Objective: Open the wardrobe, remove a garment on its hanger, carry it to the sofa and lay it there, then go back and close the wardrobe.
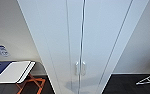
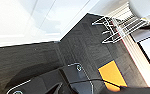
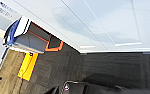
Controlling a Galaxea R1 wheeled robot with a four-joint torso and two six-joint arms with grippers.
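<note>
Head view: the tall narrow white two-door wardrobe (image 1: 81,37) stood directly before the robot, both doors shut, the centre seam running almost vertically down the picture. The two small vertical handles (image 1: 80,68) sat side by side at that seam, low in the view, one on each door. To the left stood a folding stand with orange legs (image 1: 31,83) bearing a flat white-topped case (image 1: 14,72); to the right, on the dark carpet (image 1: 121,83), a white wire rack (image 1: 149,80).

Left wrist view: the wardrobe's white base met the dark carpet (image 2: 73,50); the white wire rack (image 2: 118,28) lay near the skirting, and a yellow floor patch (image 2: 112,75) lay nearby. Right wrist view: the wardrobe's lower door panels (image 3: 103,22), the orange-legged stand (image 3: 53,45) and a yellow floor marking (image 3: 27,66) appeared. Whether either gripper was spread or closed could not be told.

The garment and hanger were presumably behind the closed doors. The step in hand was judged to be opening the wardrobe. Done well, it would call for a grip on one handle only, clear of its close neighbour, and a pull following the door's arc about its outer hinge, with the base kept back far enough for the swing.
</note>
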